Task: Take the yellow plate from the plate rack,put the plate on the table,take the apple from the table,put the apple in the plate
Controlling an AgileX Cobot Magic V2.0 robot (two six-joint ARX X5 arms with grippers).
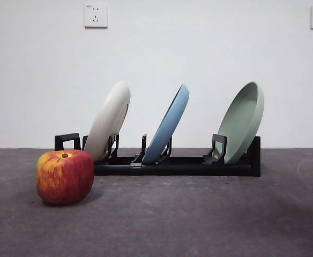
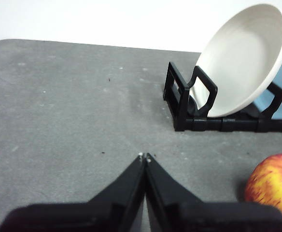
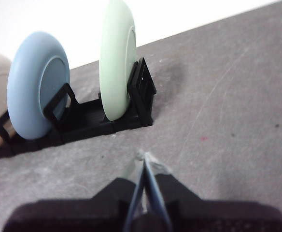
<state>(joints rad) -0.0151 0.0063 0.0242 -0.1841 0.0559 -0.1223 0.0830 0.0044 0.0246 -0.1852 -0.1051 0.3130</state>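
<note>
The yellow plate [image 1: 110, 119] is pale cream and leans in the leftmost slot of the black plate rack [image 1: 178, 165]; the left wrist view shows the plate [image 2: 245, 58] and the rack's looped end [image 2: 184, 101]. The red and yellow apple [image 1: 65, 176] stands on the dark grey table [image 1: 199, 219] in front of the rack's left end, partly seen in the left wrist view [image 2: 274, 186]. My left gripper [image 2: 145, 156] is shut and empty above bare table, short of the rack. My right gripper [image 3: 146, 157] is shut and empty near the rack's other end [image 3: 141, 104]. Neither arm shows in the front view.
A light blue plate [image 1: 169, 125] leans in the rack's middle slot and a sage green plate [image 1: 244, 121] in the right slot; both show in the right wrist view [image 3: 35, 82] [image 3: 116, 60]. A white wall with sockets [image 1: 95, 15] stands behind the table.
</note>
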